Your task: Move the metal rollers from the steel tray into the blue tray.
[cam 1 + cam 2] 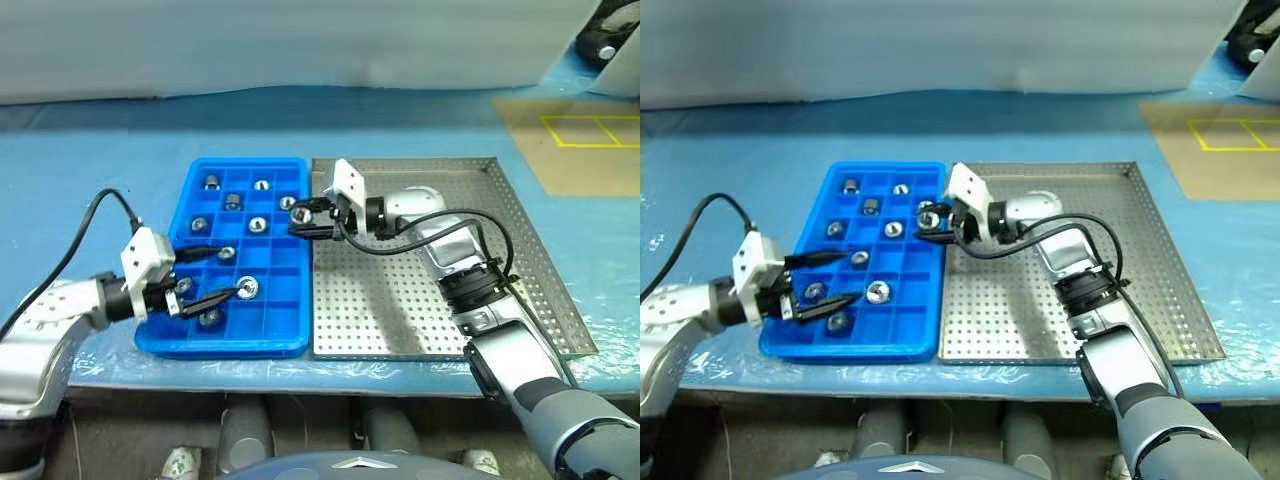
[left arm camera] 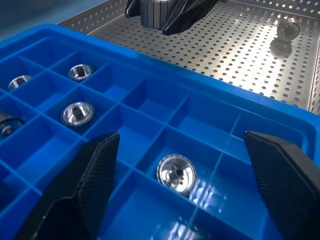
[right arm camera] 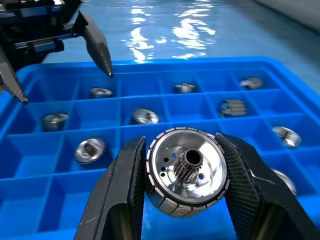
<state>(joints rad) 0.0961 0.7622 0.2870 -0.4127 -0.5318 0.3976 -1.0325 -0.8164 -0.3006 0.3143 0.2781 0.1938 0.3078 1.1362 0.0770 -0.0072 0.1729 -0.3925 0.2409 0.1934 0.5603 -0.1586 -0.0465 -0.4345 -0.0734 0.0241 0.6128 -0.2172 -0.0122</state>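
Observation:
The blue tray [image 1: 222, 349] lies left of the steel tray [image 1: 400, 320], and several metal rollers [image 1: 258, 224] sit in its compartments. My right gripper [image 3: 182, 150] is shut on one roller [image 3: 186, 172], held level above the blue tray's right edge, far half. Over the tray's near half, my left gripper [image 1: 228, 272] stands open with nothing between its fingers; a roller [image 2: 176, 173] lies in the compartment below it. One more roller [image 2: 288, 28] rests on the steel tray's perforated floor.
Both trays sit on a blue sheet over the table. A brown board [image 1: 580, 140] with yellow lines lies at the far right. A black cable [image 1: 100, 215] loops up from my left wrist.

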